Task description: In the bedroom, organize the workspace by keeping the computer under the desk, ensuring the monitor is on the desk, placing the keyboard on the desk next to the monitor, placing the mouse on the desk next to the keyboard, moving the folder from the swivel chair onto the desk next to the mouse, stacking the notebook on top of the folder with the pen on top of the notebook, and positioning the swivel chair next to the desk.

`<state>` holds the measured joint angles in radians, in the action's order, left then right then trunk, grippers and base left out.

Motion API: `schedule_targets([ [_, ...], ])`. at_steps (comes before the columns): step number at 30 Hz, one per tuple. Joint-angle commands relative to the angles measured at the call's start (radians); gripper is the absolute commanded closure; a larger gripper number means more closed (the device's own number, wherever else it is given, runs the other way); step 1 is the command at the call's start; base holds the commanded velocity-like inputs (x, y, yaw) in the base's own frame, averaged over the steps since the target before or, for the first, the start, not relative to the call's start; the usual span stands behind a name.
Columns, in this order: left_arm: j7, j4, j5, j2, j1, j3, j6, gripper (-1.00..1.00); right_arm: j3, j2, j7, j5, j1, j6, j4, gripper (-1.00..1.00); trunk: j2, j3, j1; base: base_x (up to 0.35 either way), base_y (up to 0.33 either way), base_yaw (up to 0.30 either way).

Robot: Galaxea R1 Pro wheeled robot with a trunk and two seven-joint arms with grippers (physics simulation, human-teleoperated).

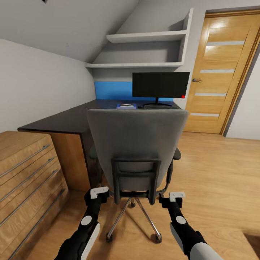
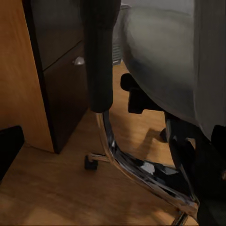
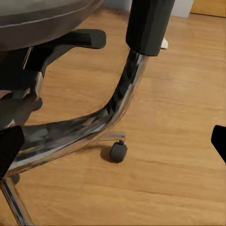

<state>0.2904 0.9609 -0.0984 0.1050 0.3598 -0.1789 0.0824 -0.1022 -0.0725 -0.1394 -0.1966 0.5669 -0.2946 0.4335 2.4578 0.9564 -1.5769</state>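
Both grippers sit low in the head view, reaching toward the back of the swivel chair (image 1: pixel 137 144): the left gripper (image 1: pixel 98 193) by the chair's left side, the right gripper (image 1: pixel 176 197) by its right. In each wrist view dark fingertips stand far apart at the picture's edges, so both sets of jaws are spread wide, holding nothing. Between the left fingers (image 2: pixel 9 146) runs a black armrest post on a chrome tube; between the right ones (image 3: pixel 219 141) a similar chrome tube curves down toward a castor (image 3: pixel 118 151) on the wooden floor (image 1: pixel 216 169).

That chair has a tall grey back, black armrests and a chrome star base, and it stands just before the desk (image 1: pixel 65 121), facing it. On the black desktop, against the blue back panel, the monitor (image 1: pixel 160 85) stands upright on its round base. Beside that base lies a blue folder (image 1: pixel 126 106) with something pale on top; what it is I cannot tell. A wooden drawer chest (image 1: pixel 25 173) stands left of the desk, its drawers shut. Two white wall shelves (image 1: pixel 144 50) hang above.
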Motion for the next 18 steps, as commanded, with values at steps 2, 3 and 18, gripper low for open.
schedule_targets([
  [2, 0.006, -0.001, -0.01, -0.001, 0.001, -0.004, 0.005, -1.0, -0.006, -0.001, -0.002, -0.011, 0.001, -0.003, -0.001, -1.0, 0.0, 0.001, 0.0, 0.205, -0.003, 0.0],
  [3, 0.006, -0.001, -0.01, -0.001, 0.001, -0.004, 0.005, -1.0, -0.006, -0.001, -0.002, -0.011, 0.001, -0.003, -0.001, -1.0, 0.0, 0.001, 0.0, 0.22, -0.079, 0.0],
  [18, 0.006, -0.001, -0.01, 0.0, 0.001, -0.019, 0.005, -1.0, -0.006, -0.001, -0.002, -0.011, 0.001, -0.003, 0.0, -1.0, 0.0, 0.001, 0.0, 0.165, -0.2, 0.0],
])
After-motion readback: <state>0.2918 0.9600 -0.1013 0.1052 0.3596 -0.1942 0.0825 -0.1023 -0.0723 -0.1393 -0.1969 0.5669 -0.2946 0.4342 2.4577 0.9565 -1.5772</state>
